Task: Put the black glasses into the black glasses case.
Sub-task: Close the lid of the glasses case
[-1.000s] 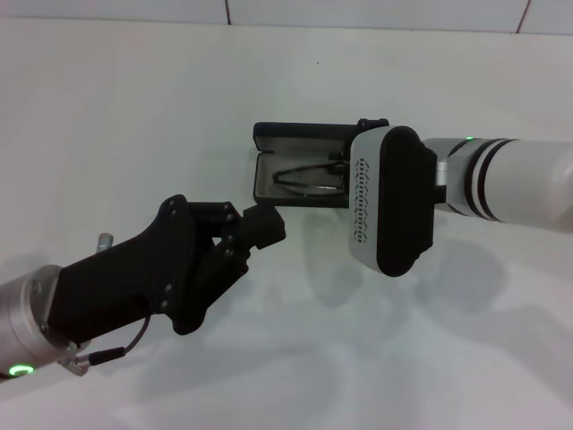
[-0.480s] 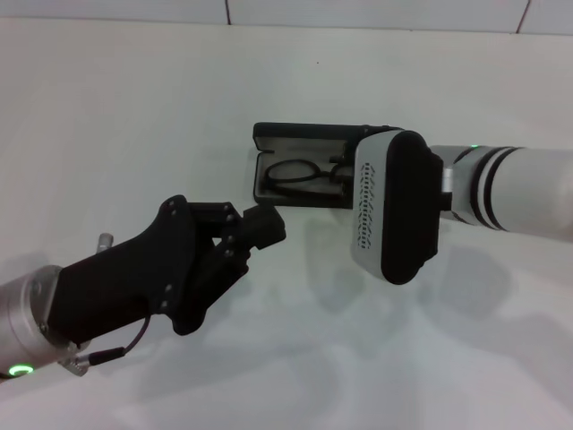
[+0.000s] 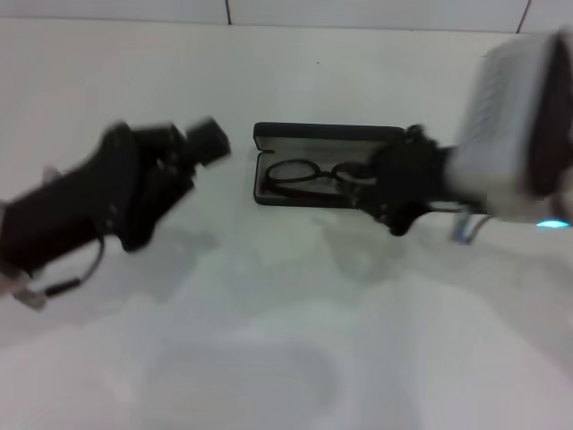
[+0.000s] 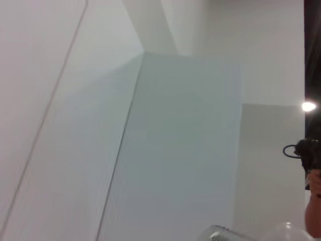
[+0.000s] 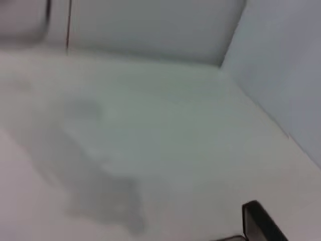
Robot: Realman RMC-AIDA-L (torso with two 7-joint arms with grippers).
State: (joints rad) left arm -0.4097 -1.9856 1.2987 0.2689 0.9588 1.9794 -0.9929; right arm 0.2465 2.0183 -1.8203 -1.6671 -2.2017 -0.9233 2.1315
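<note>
Both arms have pulled back, the left gripper nearly closed and the right one's finger state impossible to tell, leaving the black glasses (image 3: 309, 174) inside the open black glasses case (image 3: 304, 134) on the white table (image 3: 269, 340) by a white wall (image 3: 358, 9).

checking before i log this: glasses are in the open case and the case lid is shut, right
Not quite. The glasses do lie in the case, but the lid is not shut: it stands open behind them, with the lining and the lenses in plain sight. The head view shows it. The right gripper is at the case's right end.

Matt black glasses case (image 3: 313, 134), pale lining; smooth white table (image 3: 269, 340).
</note>
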